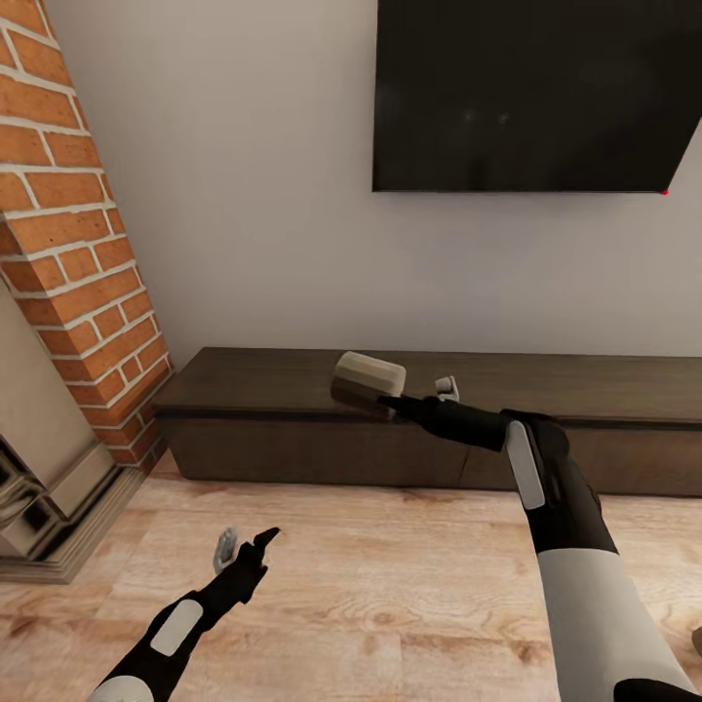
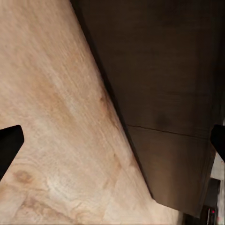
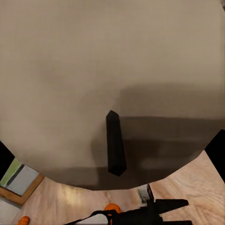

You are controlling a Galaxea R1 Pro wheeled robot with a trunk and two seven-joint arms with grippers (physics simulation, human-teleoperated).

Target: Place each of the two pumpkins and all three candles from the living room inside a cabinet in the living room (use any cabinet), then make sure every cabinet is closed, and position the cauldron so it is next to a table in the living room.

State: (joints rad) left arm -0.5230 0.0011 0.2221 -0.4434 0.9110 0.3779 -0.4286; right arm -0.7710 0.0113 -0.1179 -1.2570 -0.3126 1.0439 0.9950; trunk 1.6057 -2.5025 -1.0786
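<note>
A tan candle lies tilted on its side in the air just above the top of the long dark-brown cabinet, with my right gripper shut on it. In the right wrist view the candle covers most of the picture, with its black wick in the middle. A small orange pumpkin peeks out on the floor behind my left arm, and another orange bit shows at the edge. My left gripper hangs open and empty low over the floor in front of the cabinet, whose fronts look shut.
A brick fireplace stands at the left, close to the cabinet's end. A black TV hangs on the wall above the cabinet. Wooden floor lies between me and the cabinet.
</note>
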